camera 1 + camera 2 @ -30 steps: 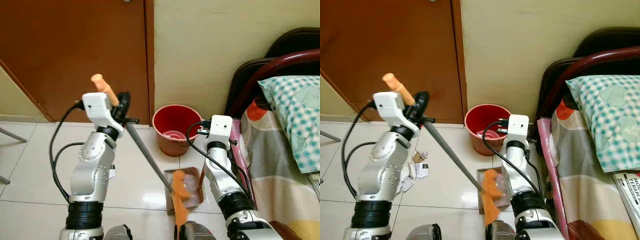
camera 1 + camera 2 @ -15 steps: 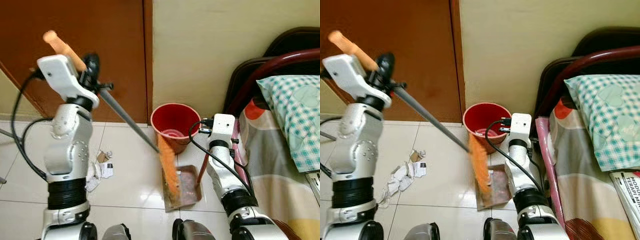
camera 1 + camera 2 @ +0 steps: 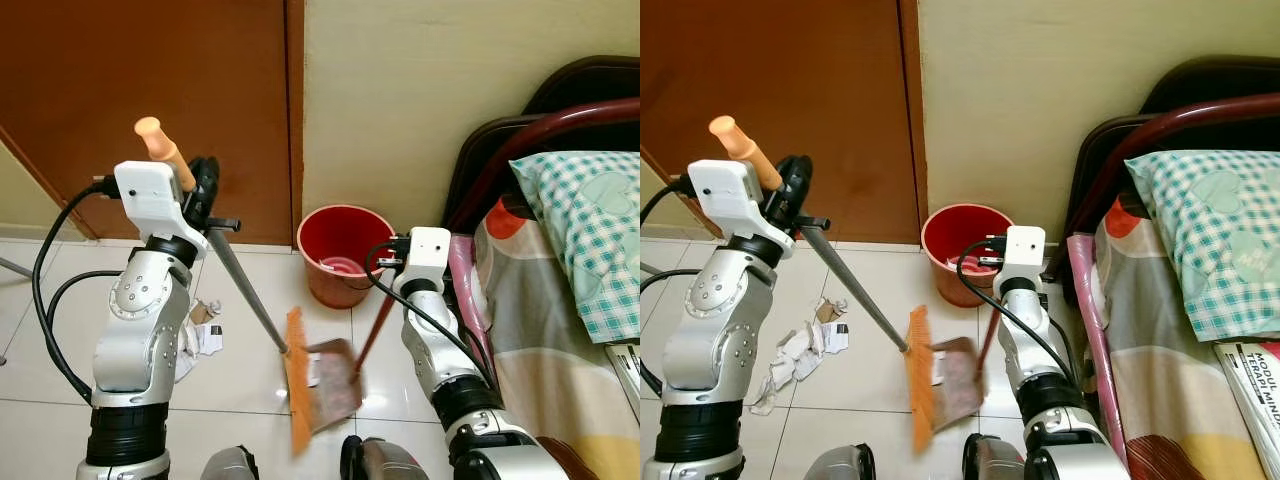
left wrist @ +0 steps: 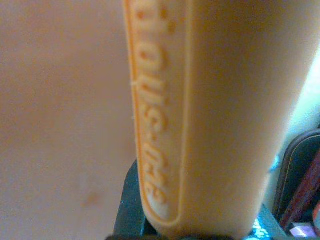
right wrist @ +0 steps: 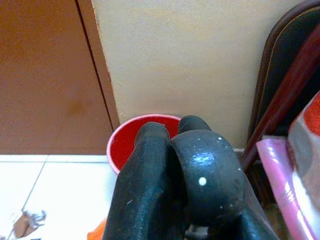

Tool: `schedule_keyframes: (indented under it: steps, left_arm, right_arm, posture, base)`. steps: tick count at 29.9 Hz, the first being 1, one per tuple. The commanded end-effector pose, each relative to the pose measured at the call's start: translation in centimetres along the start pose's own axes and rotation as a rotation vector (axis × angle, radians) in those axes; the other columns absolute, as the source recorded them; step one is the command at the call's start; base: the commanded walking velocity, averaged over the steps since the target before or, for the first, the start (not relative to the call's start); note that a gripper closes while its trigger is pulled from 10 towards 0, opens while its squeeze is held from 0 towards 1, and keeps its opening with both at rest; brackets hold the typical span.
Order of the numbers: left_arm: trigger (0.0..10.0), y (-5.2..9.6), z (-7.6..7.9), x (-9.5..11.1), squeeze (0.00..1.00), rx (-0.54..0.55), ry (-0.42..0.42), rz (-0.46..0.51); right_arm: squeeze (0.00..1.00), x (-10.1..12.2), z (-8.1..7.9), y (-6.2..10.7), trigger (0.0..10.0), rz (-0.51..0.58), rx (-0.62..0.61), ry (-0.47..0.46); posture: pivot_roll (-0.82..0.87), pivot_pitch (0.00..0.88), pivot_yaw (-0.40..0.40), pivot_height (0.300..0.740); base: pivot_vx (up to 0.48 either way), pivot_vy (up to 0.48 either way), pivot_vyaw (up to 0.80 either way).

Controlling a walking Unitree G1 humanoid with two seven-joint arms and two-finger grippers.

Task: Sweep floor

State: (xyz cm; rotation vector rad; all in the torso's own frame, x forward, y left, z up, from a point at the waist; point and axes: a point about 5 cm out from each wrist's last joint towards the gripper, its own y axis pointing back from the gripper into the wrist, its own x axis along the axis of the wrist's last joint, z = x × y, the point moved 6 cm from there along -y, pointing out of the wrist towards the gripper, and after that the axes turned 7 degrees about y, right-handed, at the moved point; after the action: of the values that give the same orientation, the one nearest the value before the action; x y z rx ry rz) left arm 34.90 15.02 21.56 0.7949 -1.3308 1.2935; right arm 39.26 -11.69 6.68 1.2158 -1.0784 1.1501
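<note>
My left gripper is shut on a broom, just below its orange grip, which looms close in the left wrist view. The grey shaft slants down to the orange bristles on the tiles. A brown dustpan sits tilted just right of the bristles, blurred. Its red handle rises to my right gripper, which is shut on it. Crumpled paper litter lies on the floor beside my left arm. The right wrist view has the black fingers pressed together.
A red bucket stands against the cream wall, beyond the dustpan. A brown door fills the left. A bed with a dark frame, a checked pillow and a pink edge hems in the right side.
My left arm rose and swung left, carrying the bristles from over the dustpan to its left side. The dustpan has tipped and shifted left.
</note>
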Motion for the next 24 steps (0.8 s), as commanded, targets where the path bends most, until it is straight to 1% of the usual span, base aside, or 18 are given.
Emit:
schedule_keyframes:
  steps: [1, 3, 4, 6, 8, 9, 13, 15, 16, 17, 18, 20, 21, 22, 23, 24]
  left_arm:
    - [10.0, 0.3, 0.6, 1.9, 0.0, -0.043, -0.029, 0.064]
    - [10.0, 0.5, 0.5, 1.7, 0.0, -0.055, -0.038, 0.053]
    - [10.0, 0.5, 0.0, 1.8, 0.0, -0.053, -0.053, 0.052]
    - [10.0, 0.4, -0.7, 2.0, 0.0, -0.033, -0.055, 0.058]
    - [10.0, 0.1, -1.3, 2.5, 0.0, -0.012, -0.073, 0.072]
    - [10.0, -0.1, -1.6, 2.8, 0.0, 0.003, -0.074, 0.085]
    - [10.0, -0.3, -1.6, 2.9, 0.0, 0.02, -0.071, 0.098]
    - [10.0, -0.1, -1.1, 1.8, 0.0, 0.038, -0.097, 0.096]
    - [10.0, -0.1, -1.1, 1.8, 0.0, 0.038, -0.097, 0.096]
    - [10.0, 0.2, -1.1, 1.0, 0.0, 0.049, -0.118, 0.08]
    - [10.0, 0.5, -1.2, 0.4, 0.0, 0.062, -0.124, 0.066]
    - [10.0, 0.7, -1.4, 0.1, 0.0, 0.072, -0.119, 0.059]
    - [10.0, 1.1, -1.5, -0.7, 0.0, 0.085, -0.122, 0.04]
    - [10.0, 1.1, -1.5, -0.7, 0.0, 0.085, -0.122, 0.04]
    - [10.0, 1.6, -1.7, -1.3, 0.0, 0.095, -0.146, 0.025]
    - [10.0, 1.8, -1.8, -1.5, 0.0, 0.098, -0.159, 0.021]
  right_arm:
    - [0.0, 0.6, 0.6, -0.2, 10.0, 0.014, -0.002, 0.0]
    - [0.0, 0.6, 0.8, -0.1, 10.0, 0.014, 0.012, 0.003]
    - [0.0, 0.5, 1.0, -0.1, 10.0, 0.015, 0.027, 0.0]
    - [0.0, 0.2, 1.5, 0.0, 10.0, 0.009, 0.019, 0.014]
    - [0.0, -0.1, 2.3, 0.0, 10.0, -0.002, 0.0, 0.043]
    - [0.0, -0.1, 2.4, 0.0, 10.0, -0.005, -0.003, 0.031]
    - [0.0, -0.1, 2.4, 0.0, 10.0, -0.007, -0.002, 0.019]
    - [0.0, 0.0, 2.2, 0.1, 10.0, -0.003, 0.002, 0.023]
    - [0.0, 0.0, 2.2, 0.1, 10.0, -0.003, 0.002, 0.023]
    - [0.0, 0.0, 2.1, 0.1, 10.0, -0.002, 0.001, 0.027]
    - [0.0, 0.0, 2.2, 0.1, 10.0, 0.0, -0.003, 0.027]
    - [0.0, 0.0, 2.2, 0.2, 10.0, 0.002, -0.006, 0.024]
    - [0.0, 0.2, 2.5, 0.1, 10.0, 0.009, -0.012, 0.017]
    - [0.0, 0.2, 2.5, 0.1, 10.0, 0.009, -0.012, 0.017]
    - [0.0, 0.4, 2.9, 0.1, 10.0, 0.014, -0.019, 0.009]
    - [0.0, 0.5, 3.1, 0.1, 10.0, 0.016, -0.021, 0.007]
  posture:
    - [0.04, 0.113, -0.055, 0.74]
    - [0.04, 0.108, -0.051, 0.74]
    - [0.04, 0.107, -0.05, 0.74]
    - [0.04, 0.107, -0.05, 0.74]
    - [0.04, 0.103, -0.045, 0.74]
    - [0.04, 0.103, -0.044, 0.74]
    - [0.04, 0.102, -0.041, 0.74]
    - [0.03, 0.101, -0.037, 0.74]
    - [0.03, 0.101, -0.037, 0.74]
    - [0.03, 0.101, -0.037, 0.74]
    - [0.04, 0.102, -0.037, 0.74]
    - [0.04, 0.102, -0.036, 0.74]
    - [0.04, 0.102, -0.036, 0.74]
    - [0.04, 0.102, -0.036, 0.74]
    - [0.04, 0.1, -0.037, 0.74]
    - [0.04, 0.1, -0.037, 0.74]
  base:
    - [0.0, 0.0, 0.0]
    - [0.0, 0.0, 0.0]
    - [0.0, 0.0, 0.0]
    - [0.0, 0.0, 0.0]
    - [0.0, 0.0, 0.0]
    - [0.0, 0.0, 0.0]
    - [0.0, 0.0, 0.0]
    - [0.0, 0.0, 0.0]
    - [0.0, 0.0, 0.0]
    - [0.0, 0.0, 0.0]
    - [0.0, 0.0, 0.0]
    - [0.0, 0.0, 0.0]
    - [0.0, 0.0, 0.0]
    - [0.0, 0.0, 0.0]
    - [0.0, 0.0, 0.0]
    - [0.0, 0.0, 0.0]
